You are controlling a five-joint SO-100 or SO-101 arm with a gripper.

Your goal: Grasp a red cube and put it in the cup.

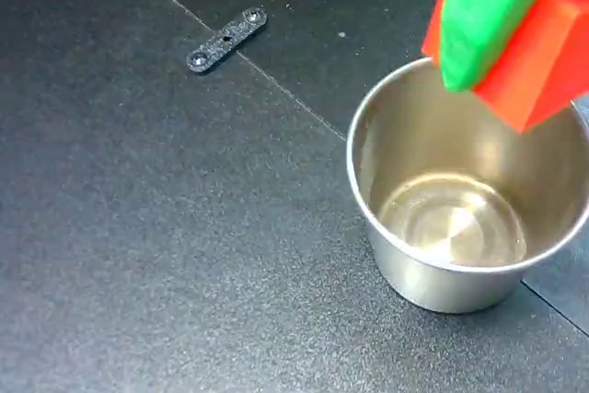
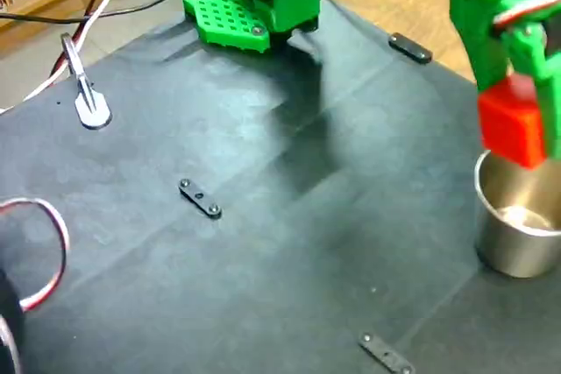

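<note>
**Above the cup: cube carried, release still to come**

Over the open mouth of the cup [image 1: 456,227], the red cube [image 1: 534,57] is held clear of the rim, pinched in the green jaws of the gripper [image 1: 502,34]. In a fixed view the cube [image 2: 517,129] is seen hanging just above the cup [image 2: 517,225], which stands upright near the right edge of the dark worktop [image 2: 263,260]. Nothing is seen inside the cup; its shiny bottom is bare.

The grasp and the lift can be judged done, and the carry looks nearly finished. What is left is 1 step: the jaws must be spread so the cube drops in. The cube appears to sit toward the far side of the opening rather than dead centre, so a clip on the rim cannot be ruled out.

A small black bracket [image 1: 226,40] lies well apart from the cup.
</note>
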